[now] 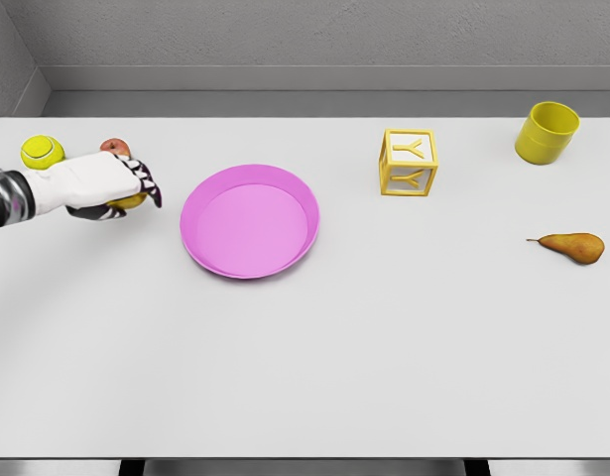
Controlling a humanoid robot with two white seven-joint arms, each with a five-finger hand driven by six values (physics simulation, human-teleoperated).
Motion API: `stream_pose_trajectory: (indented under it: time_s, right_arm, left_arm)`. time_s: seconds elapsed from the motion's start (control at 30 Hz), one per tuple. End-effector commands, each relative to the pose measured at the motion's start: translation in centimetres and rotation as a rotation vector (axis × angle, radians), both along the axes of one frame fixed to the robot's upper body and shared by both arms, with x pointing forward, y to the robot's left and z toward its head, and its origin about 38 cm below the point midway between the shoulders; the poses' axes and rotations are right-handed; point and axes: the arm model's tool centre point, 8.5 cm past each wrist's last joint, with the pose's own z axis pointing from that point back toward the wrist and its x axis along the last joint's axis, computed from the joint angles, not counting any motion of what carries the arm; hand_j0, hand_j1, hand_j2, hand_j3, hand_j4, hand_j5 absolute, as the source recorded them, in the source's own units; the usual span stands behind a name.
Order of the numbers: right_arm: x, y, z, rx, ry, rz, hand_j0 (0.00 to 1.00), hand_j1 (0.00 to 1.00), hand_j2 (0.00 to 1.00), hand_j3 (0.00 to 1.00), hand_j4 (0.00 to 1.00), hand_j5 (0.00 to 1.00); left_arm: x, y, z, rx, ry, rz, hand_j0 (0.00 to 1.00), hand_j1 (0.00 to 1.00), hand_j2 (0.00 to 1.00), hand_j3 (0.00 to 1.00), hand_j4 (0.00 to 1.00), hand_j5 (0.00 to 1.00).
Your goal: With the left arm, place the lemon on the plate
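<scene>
The task was at an early stage: the round, shallow pink plate (pixel 249 220) lay bare on the white worktop (pixel 305 377), with nothing on it. The small yellow lemon (pixel 128 201) sat near the worktop's left edge, well apart from the plate, mostly hidden beneath the robot's white left hand (pixel 98 184). That hand reached in from the left, its dark-tipped fingers (pixel 146 183) curled down over the lemon, apparently closing on it, though whether the grip was firm could not be told. The lemon did not appear lifted. Lifting, carrying rightward to the plate, and releasing all seemingly remained. A yellow-green tennis ball (pixel 42 152) and a reddish apple (pixel 115 147) lay just behind the hand. The right hand was out of view.
</scene>
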Motion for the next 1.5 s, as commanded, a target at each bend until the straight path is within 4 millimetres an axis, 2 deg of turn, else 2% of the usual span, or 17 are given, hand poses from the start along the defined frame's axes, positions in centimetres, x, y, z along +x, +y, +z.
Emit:
stream_pose_trajectory:
  time_s: [0.0,0.47,1.1,1.37,1.4,1.43,1.47]
  right_arm:
    - [0.0,0.0,0.0,0.0,-0.001,0.0,1.0,1.0,1.0,1.0,1.0,1.0]
    - [0.0,0.0,0.0,0.0,-0.001,0.0,1.0,1.0,1.0,1.0,1.0,1.0]
    - [0.0,0.0,0.0,0.0,0.001,0.0,1.0,1.0,1.0,1.0,1.0,1.0]
    - [0.0,0.0,0.0,0.0,-0.001,0.0,1.0,1.0,1.0,1.0,1.0,1.0]
    - [0.0,0.0,0.0,0.0,-0.001,0.0,1.0,1.0,1.0,1.0,1.0,1.0]
    - [0.0,0.0,0.0,0.0,-0.001,0.0,1.0,1.0,1.0,1.0,1.0,1.0]
    - [0.0,0.0,0.0,0.001,-0.001,0.0,1.0,1.0,1.0,1.0,1.0,1.0]
  left_arm:
    - [0.0,-0.6,0.2,-0.012,-0.008,-0.012,0.62,0.62,0.62,0.62,0.62,0.62]
    - [-0.3,-4.5,0.1,-0.017,-0.011,-0.104,0.63,0.63,0.63,0.63,0.63,0.63]
    - [-1.7,-10.0,1.2,-0.052,-0.057,-0.249,0.64,0.64,0.64,0.64,0.64,0.64]
    - [-2.3,-13.3,1.1,-0.069,-0.058,-0.327,0.65,0.65,0.65,0.65,0.65,0.65]
    - [-2.2,-13.3,1.2,-0.069,-0.061,-0.326,0.71,0.71,0.71,0.71,0.71,0.71]
    - [-2.1,-13.3,1.5,-0.071,-0.07,-0.326,1.0,1.0,1.0,1.0,1.0,1.0]
    - [-2.0,-13.2,1.8,-0.071,-0.077,-0.325,1.0,1.0,1.0,1.0,1.0,1.0]
